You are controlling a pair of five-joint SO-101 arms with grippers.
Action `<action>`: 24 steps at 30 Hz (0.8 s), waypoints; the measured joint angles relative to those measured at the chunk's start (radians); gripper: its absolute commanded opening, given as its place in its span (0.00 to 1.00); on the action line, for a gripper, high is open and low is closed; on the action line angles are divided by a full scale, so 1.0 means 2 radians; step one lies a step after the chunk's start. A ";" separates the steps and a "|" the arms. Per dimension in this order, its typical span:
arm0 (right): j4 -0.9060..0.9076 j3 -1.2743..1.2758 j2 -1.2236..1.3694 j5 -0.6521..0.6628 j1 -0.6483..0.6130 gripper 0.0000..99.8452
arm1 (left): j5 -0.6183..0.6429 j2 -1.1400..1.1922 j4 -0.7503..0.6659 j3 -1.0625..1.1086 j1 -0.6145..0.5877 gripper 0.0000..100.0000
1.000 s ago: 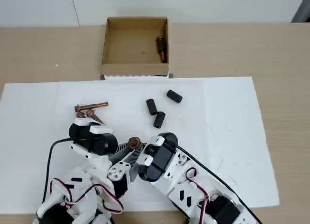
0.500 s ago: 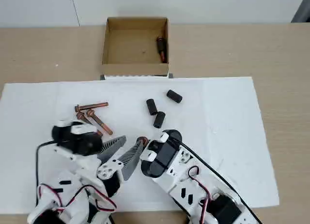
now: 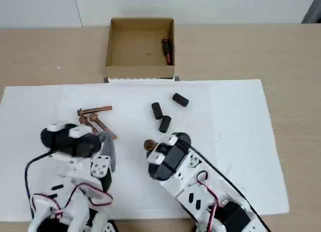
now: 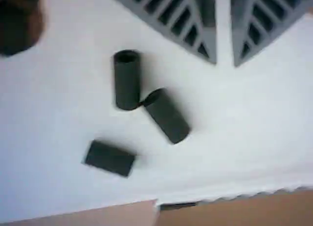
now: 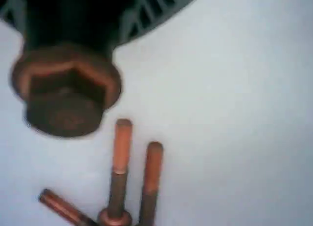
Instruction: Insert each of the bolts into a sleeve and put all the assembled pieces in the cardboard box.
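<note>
The right gripper point(image 3: 154, 148) clamps a sleeved bolt point(image 5: 66, 96) over the white sheet point(image 3: 241, 141), well short of the cardboard box point(image 3: 140, 71). If the piece tilts in transit, the bolt may slip from its sleeve. The left gripper point(image 4: 224, 59) is narrow and empty.

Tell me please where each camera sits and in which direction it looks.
High view: fixed above the table, looking down; the cardboard box lies far, the left gripper and right gripper near.
Left wrist view: on the left arm, facing the three sleeves; its own grey fingers show, a narrow gap between them.
Right wrist view: on the right arm, facing three loose bolts; the held bolt in its gripper shows close.
Shared: the high view also shows the sleeves, loose bolts and held bolt.
</note>
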 measured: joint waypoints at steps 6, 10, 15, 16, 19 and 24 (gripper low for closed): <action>0.000 0.000 0.000 0.000 0.101 0.00 | -0.064 0.001 0.000 0.083 -0.087 0.01; 0.038 0.000 0.000 0.000 0.150 0.00 | -0.071 0.001 -0.001 0.136 -0.111 0.01; 0.081 -0.020 0.001 0.000 0.163 0.00 | -0.071 0.001 -0.007 0.165 -0.118 0.01; 0.084 -0.029 0.002 0.000 0.163 0.00 | -0.070 0.001 -0.007 0.167 -0.118 0.01; 0.091 -0.057 0.025 0.000 0.163 0.00 | -0.071 0.001 -0.007 0.176 -0.118 0.01; 0.091 -0.139 0.128 0.000 0.165 0.00 | -0.071 0.001 -0.007 0.196 -0.118 0.01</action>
